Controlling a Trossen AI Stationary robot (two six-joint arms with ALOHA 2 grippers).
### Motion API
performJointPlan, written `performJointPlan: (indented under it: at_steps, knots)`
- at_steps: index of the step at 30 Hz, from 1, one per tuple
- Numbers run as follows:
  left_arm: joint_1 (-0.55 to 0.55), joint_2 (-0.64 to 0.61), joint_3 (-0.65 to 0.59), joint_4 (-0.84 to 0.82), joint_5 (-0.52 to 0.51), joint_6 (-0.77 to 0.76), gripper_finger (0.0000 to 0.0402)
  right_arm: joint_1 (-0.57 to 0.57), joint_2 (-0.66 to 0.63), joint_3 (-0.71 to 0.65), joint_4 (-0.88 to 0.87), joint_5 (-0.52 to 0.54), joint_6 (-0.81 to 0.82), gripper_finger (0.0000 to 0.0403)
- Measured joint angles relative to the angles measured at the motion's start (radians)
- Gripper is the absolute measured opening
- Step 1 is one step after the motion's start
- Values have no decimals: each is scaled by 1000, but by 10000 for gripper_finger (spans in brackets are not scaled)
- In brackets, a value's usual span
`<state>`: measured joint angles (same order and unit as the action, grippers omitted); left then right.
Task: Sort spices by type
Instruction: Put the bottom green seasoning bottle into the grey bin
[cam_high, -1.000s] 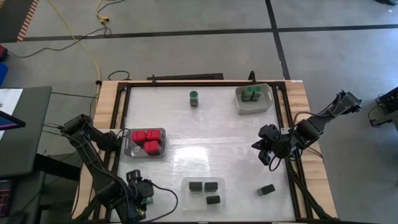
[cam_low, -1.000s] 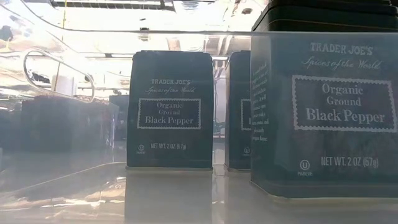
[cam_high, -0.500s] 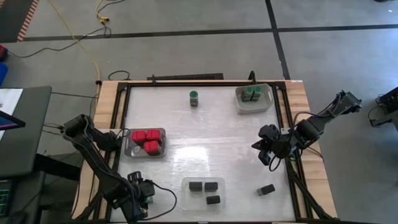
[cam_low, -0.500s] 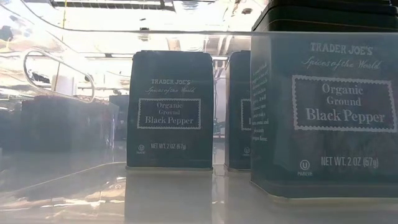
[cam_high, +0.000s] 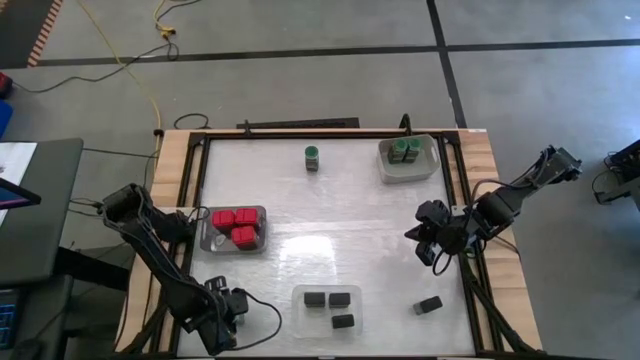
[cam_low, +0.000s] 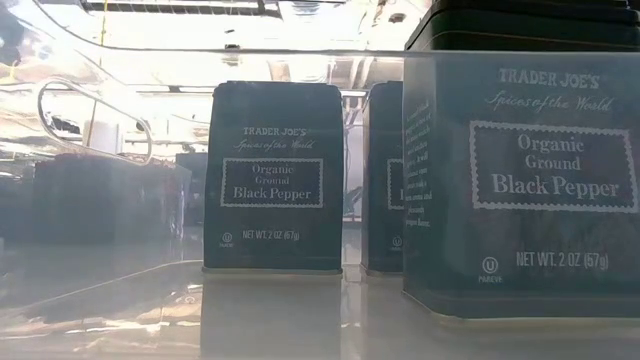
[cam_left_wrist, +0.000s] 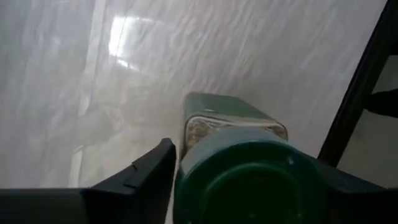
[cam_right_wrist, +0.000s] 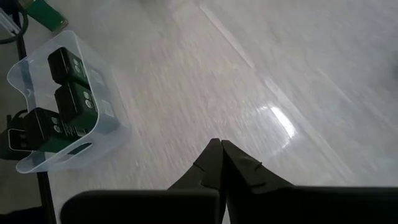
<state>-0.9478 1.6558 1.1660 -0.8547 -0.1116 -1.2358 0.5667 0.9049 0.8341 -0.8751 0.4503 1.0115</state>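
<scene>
My left gripper (cam_high: 222, 316) is at the table's near left corner, closing on a round green-lidded jar (cam_left_wrist: 231, 127). My right gripper (cam_high: 428, 246) hangs shut and empty near the right edge, and its closed fingers show in the right wrist view (cam_right_wrist: 219, 149). Three red blocks (cam_high: 236, 225) lie in a grey tray (cam_high: 207, 240). Three black boxes (cam_high: 329, 306) stand in a clear tray (cam_high: 298, 318); they also show in the low view (cam_low: 273, 175). Two green-lidded jars (cam_high: 405, 150) sit in a tray at the far right. One green-lidded jar (cam_high: 312, 157) and one black box (cam_high: 429, 304) stand loose on the table. My left gripper has the jar between its two fingers (cam_left_wrist: 146, 177) at the lid end (cam_left_wrist: 249, 183), one finger on each side. The lid faces the wrist and the glass body (cam_left_wrist: 227, 124) points away toward the table. Whether the jar's base touches the table, I cannot tell.
The table top (cam_high: 340, 230) is white with a dark frame (cam_high: 196, 180) along its edges. The far-right tray (cam_high: 384, 170) stands near the far right corner. The middle of the table between the trays is bare.
My left gripper has come down to the jar and is closing on it.
</scene>
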Motion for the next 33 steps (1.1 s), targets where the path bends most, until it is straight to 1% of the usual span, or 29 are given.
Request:
performJointPlan:
  at_steps: [4,9,11,14,19,22,25,29,33]
  knots:
    - [4,-1,0,-1,-1,-11,193,0,0,0,-7,0,0,29]
    - [46,-18,19,-7,11,-19,193,0,0,0,-7,0,0,29]
    - [79,-48,42,-15,0,-2,193,-1,0,0,-7,0,-3,29]
    - [147,-105,74,-70,-43,2,193,-6,0,0,-6,0,-24,29]
    - [296,-206,121,-143,-128,67,193,-6,0,0,-6,0,-55,29]
    - [422,-232,153,-165,-159,164,193,-6,0,0,-6,0,-77,29]
    - [566,-226,200,-156,-153,322,193,-6,0,0,-6,0,-79,29]
    - [769,-153,287,-125,-75,554,193,-6,0,0,-7,0,-78,29]
    - [939,-27,425,-121,17,772,193,-6,0,0,-6,0,-78,29]
